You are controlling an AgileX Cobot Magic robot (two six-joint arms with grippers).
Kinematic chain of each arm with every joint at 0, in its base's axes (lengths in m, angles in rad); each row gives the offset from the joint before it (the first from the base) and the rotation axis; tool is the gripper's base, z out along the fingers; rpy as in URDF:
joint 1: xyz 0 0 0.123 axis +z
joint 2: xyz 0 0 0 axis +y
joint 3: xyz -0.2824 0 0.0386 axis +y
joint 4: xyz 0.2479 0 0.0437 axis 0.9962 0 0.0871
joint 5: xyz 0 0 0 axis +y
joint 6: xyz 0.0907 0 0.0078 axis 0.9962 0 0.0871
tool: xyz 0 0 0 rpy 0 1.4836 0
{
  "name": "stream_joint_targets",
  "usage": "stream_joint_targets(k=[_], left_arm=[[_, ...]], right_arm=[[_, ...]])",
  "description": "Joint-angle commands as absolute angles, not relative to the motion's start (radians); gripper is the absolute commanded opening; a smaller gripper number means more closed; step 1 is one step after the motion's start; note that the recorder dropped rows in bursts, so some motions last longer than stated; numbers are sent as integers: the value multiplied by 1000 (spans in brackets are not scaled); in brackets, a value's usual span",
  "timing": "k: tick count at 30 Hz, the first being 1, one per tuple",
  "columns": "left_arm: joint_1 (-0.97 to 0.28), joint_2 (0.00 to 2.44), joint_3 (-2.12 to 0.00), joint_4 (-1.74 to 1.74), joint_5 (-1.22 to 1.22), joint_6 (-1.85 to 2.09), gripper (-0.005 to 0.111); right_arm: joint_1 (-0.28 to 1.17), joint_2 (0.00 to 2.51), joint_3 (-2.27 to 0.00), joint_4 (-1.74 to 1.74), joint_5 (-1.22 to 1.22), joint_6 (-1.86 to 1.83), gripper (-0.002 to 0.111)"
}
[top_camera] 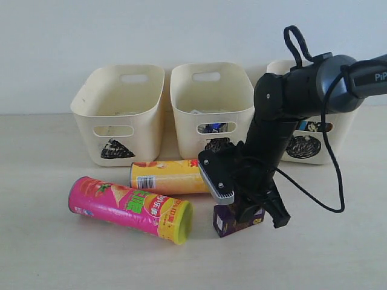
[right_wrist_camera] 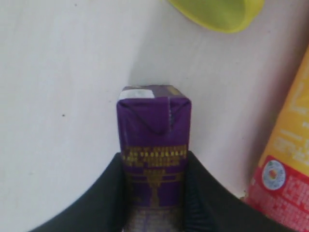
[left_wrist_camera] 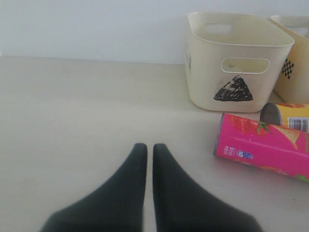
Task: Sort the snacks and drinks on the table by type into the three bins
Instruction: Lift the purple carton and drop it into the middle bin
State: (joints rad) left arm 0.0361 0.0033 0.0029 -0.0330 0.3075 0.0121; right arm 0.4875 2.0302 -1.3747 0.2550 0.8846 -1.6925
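Note:
My right gripper (top_camera: 240,212) (right_wrist_camera: 154,162) is shut on the dark purple carton (top_camera: 228,222) (right_wrist_camera: 154,123), a finger pressed on each side, low at the table (top_camera: 48,254). The pink chip tube (top_camera: 127,208) (left_wrist_camera: 263,152) lies on its side left of it, its yellow lid (right_wrist_camera: 217,12) facing the carton. Behind it lies the yellow tube (top_camera: 169,176) (left_wrist_camera: 288,116) (right_wrist_camera: 285,169). My left gripper (left_wrist_camera: 146,147) is shut and empty above bare table, outside the exterior view. The orange packet is hidden.
Three cream bins stand in a row at the back: triangle (top_camera: 118,112) (left_wrist_camera: 236,58), square (top_camera: 211,99) (left_wrist_camera: 295,53), circle (top_camera: 329,142). A blue-black packet (top_camera: 213,127) shows through the square bin's slot, something blue and white (top_camera: 311,126) through the circle bin's.

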Motion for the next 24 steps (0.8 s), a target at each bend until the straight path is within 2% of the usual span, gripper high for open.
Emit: stream_joint_targets(k=[1, 11, 14, 18, 24], left_arm=[[37, 0, 0, -29, 306, 19, 4], [37, 0, 0, -29, 306, 19, 4], [37, 0, 0, -29, 306, 19, 4], [37, 0, 0, -29, 306, 19, 4], [37, 0, 0, -29, 306, 19, 4]], right_arm=[[489, 1961, -1372, 251, 981, -1668, 0], [487, 1756, -1377, 256, 979, -1558, 0], [487, 1711, -1394, 256, 858, -1370, 0], [487, 1699, -1420, 256, 573, -1173, 0], [486, 1750, -1420, 258, 160, -1061, 0]])
